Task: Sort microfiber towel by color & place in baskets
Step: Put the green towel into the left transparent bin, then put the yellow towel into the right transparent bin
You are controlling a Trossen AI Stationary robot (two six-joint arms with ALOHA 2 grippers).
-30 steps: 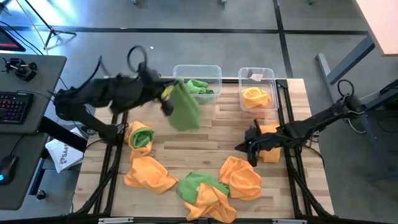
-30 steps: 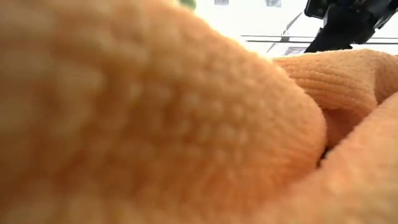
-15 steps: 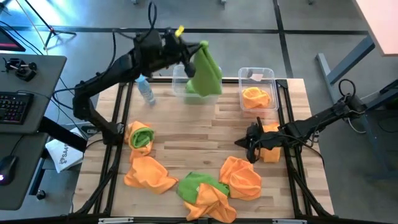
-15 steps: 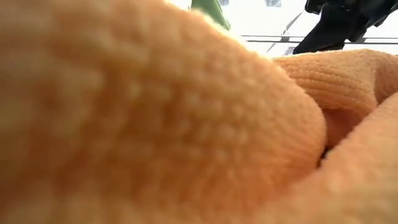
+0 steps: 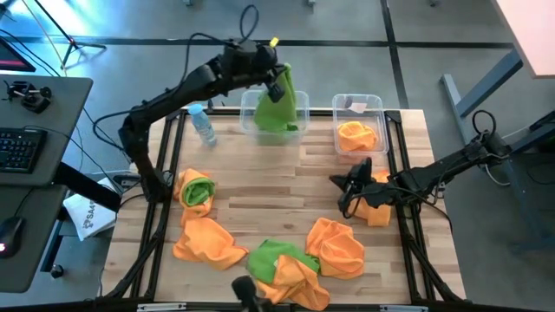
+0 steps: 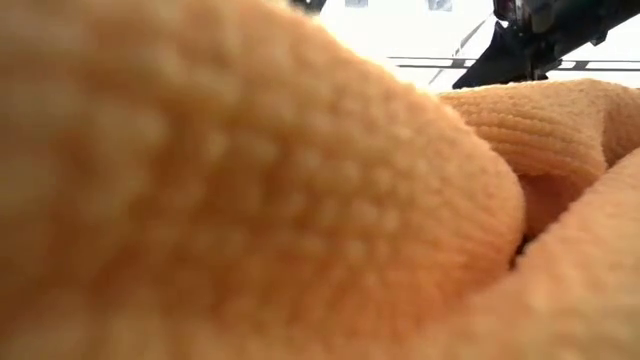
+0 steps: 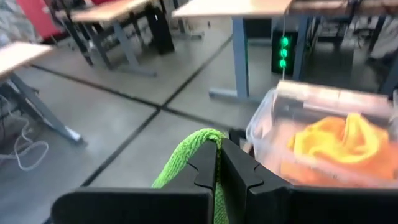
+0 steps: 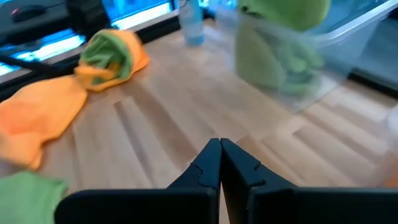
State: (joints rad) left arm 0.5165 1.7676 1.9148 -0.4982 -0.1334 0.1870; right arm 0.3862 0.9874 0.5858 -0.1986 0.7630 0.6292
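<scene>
My left gripper [image 5: 279,80] reaches over the wider basket [image 5: 298,97] at the table's far edge, shut on a green towel [image 5: 279,108] that hangs above the green towels lying inside. The narrower basket [image 5: 378,102] holds an orange towel [image 5: 356,135]. My right gripper [image 5: 347,187] is shut on nothing, low over the wood beside an orange towel [image 5: 376,208] at the right side. In the right wrist view its fingers [image 8: 219,163] point toward the wider basket [image 8: 336,37]. My left gripper pinches the green towel at a bunched top fold [image 7: 194,148] between its two fingers. The fingers come in from the table's left side. The towel hangs slack below them over the wider basket; whether its lower end touches the towels inside does not show.
Loose towels lie on the wood: a green-and-orange roll [image 5: 195,189] at the left, an orange one [image 5: 208,243], a green one [image 5: 274,257] on orange [image 5: 299,288], another orange [image 5: 338,247]. A water bottle [image 5: 204,128] stands left of the wider basket. An orange towel [image 6: 250,200] fills the low view.
My left gripper has carried the green towel down from over the table's left middle, toward the far edge and to the right, and now holds it over the wider basket. The towel swung as it went and now hangs straighter.
</scene>
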